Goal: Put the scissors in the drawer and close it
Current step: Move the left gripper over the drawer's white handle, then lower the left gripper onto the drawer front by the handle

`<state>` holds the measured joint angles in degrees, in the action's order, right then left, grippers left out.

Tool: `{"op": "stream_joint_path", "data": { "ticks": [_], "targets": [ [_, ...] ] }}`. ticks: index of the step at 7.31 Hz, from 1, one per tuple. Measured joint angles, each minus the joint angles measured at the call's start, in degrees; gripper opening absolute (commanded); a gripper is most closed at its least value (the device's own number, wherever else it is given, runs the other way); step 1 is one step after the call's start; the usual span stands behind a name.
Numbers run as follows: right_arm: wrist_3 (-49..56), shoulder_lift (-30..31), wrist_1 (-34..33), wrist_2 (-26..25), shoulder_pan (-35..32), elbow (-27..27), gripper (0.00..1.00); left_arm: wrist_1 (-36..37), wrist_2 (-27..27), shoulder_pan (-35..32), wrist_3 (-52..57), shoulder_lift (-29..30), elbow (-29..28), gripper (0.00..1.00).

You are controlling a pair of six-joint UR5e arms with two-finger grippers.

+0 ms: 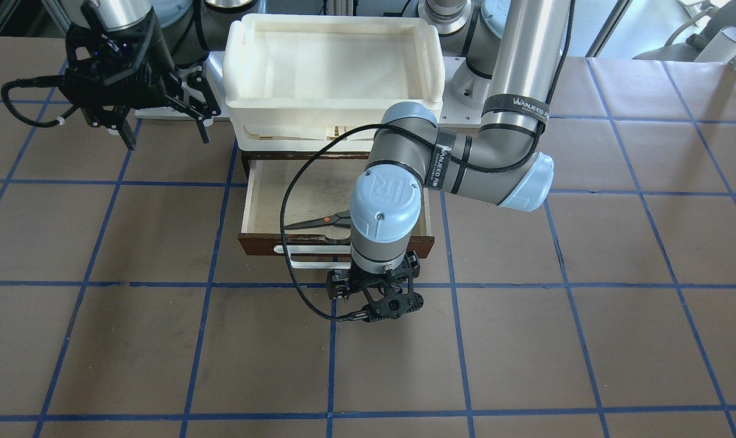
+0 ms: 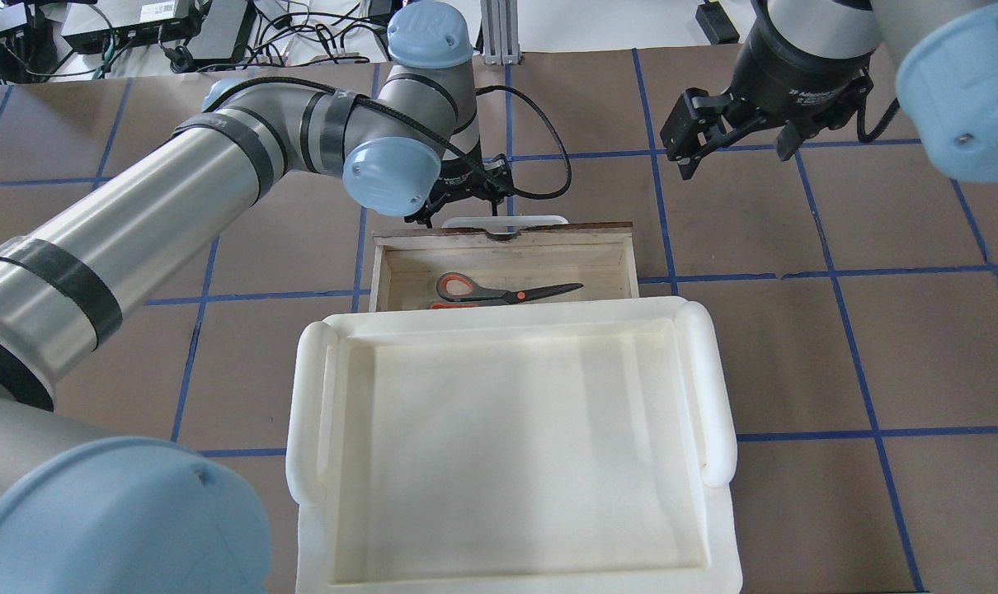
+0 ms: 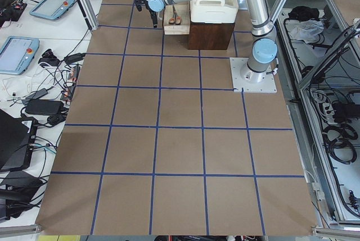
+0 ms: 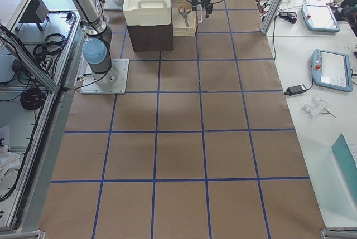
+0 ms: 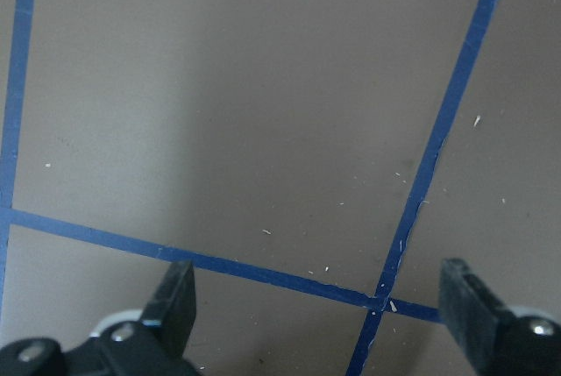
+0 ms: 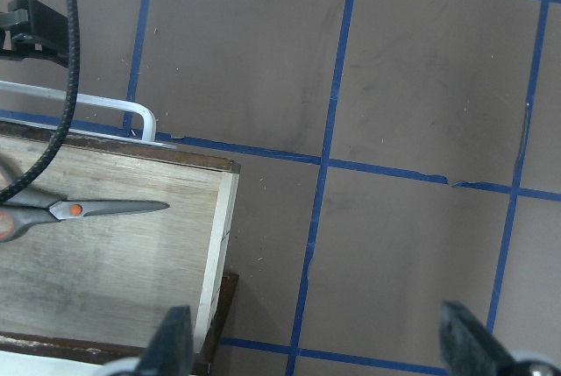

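The scissors (image 2: 499, 290) lie flat inside the open drawer (image 2: 629, 256), blades pointing to the view's right; they also show in the front view (image 1: 319, 221) and the right wrist view (image 6: 79, 209). The drawer's white bar handle (image 1: 307, 250) faces away from the robot. My left gripper (image 1: 377, 307) hangs just beyond the handle and points down at the table. In the left wrist view (image 5: 320, 323) it is open and empty over bare table. My right gripper (image 2: 734, 153) is open and empty, raised off to the drawer's side; it also shows in the right wrist view (image 6: 320, 350).
Stacked white plastic trays (image 2: 317, 396) sit on top of the dark cabinet and cover the drawer's rear part. The brown table (image 1: 161, 353) carries a blue tape grid. A black cable (image 1: 292, 267) loops from my left wrist over the drawer front.
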<state>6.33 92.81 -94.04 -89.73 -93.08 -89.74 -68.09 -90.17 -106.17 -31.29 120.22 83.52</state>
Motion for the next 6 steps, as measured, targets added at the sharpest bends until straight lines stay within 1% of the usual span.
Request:
{"op": "stream_joint_path", "data": {
  "ticks": [3, 6],
  "targets": [
    [0.00, 0.04, 0.02, -0.06, 0.00, 0.00, 1.00, -2.63, 0.94, -0.17, 0.00, -0.08, -0.63, 1.00],
    [0.07, 0.02, 0.02, -0.02, 0.00, 0.00, 1.00, -7.59, 0.96, 0.19, 0.00, -0.60, -2.32, 1.00]
  ]
}}
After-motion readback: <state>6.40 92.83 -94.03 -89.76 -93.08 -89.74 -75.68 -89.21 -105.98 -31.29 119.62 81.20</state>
